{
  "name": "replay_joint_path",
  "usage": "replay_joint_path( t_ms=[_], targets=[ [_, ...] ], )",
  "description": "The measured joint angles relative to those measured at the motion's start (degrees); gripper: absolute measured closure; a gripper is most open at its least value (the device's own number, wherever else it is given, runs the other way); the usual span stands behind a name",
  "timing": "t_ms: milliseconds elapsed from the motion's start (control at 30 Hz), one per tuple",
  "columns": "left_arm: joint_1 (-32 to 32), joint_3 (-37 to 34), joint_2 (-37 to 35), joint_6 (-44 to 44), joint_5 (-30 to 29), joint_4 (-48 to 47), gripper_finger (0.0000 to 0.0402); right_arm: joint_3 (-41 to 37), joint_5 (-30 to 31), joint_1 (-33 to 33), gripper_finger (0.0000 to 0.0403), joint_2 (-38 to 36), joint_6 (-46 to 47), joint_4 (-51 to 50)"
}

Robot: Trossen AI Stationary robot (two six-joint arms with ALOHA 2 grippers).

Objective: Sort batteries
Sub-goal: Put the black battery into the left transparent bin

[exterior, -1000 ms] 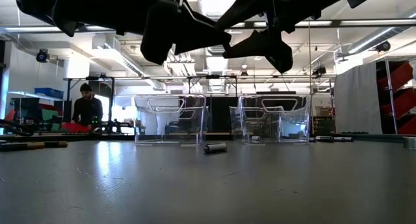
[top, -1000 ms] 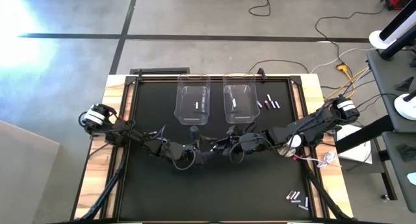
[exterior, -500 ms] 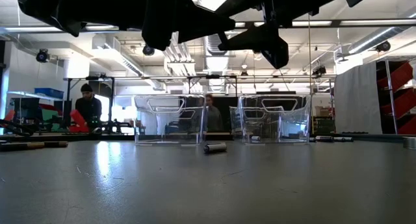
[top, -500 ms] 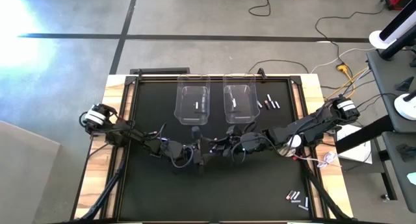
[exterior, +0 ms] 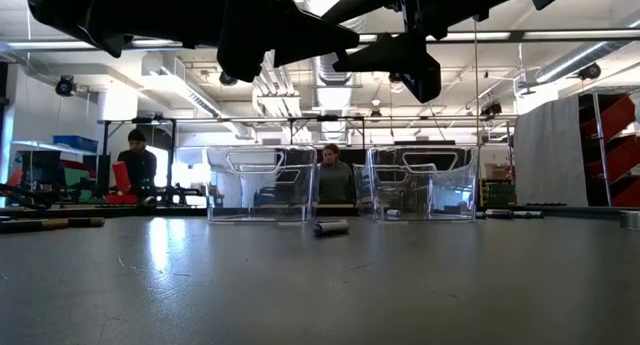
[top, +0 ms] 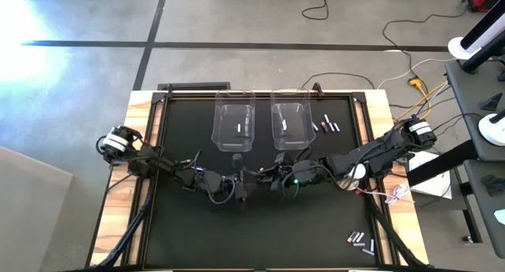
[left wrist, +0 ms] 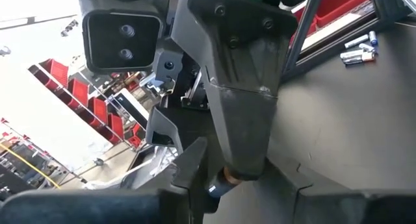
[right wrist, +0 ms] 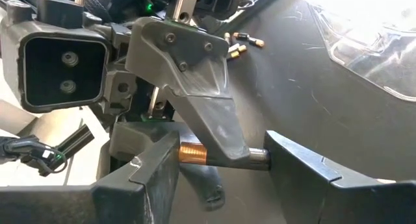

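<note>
Black-topped table with wooden side edges. Two clear bins side by side at far edge. One battery on mat just in front of bins. Battery cluster just right of bins. Another cluster far from bins, near-right corner.

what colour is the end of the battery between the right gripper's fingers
Copper on one end of the battery; the right wrist view shows it best.
</note>
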Motion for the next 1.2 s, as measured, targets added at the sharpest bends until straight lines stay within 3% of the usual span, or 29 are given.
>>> replay_joint_path(
  t_ms=[533,700,933,1200],
  targets=[
    [0.0,0.0,-0.1,0.7,-0.6,-0.4,0.0264,0.0,-1.1,0.0,0.0196,0.0,-0.7,1.3],
    [0.0,0.0,-0.2,0.7,-0.6,-0.4,0.0295,0.0,-1.1,0.0,0.0200,0.0,-1.7,1.7],
    [-0.1,-0.1,-0.7,-0.1,-1.8,-0.4,0.0384,0.1,-1.1,0.0,0.0181,-0.1,-1.8,1.8],
    [-0.4,-0.1,-4.8,-0.9,-8.1,-7.9,0.0371,0.0,-1.1,0.0,0.0123,-3.7,-6.6,0.0]
  ],
)
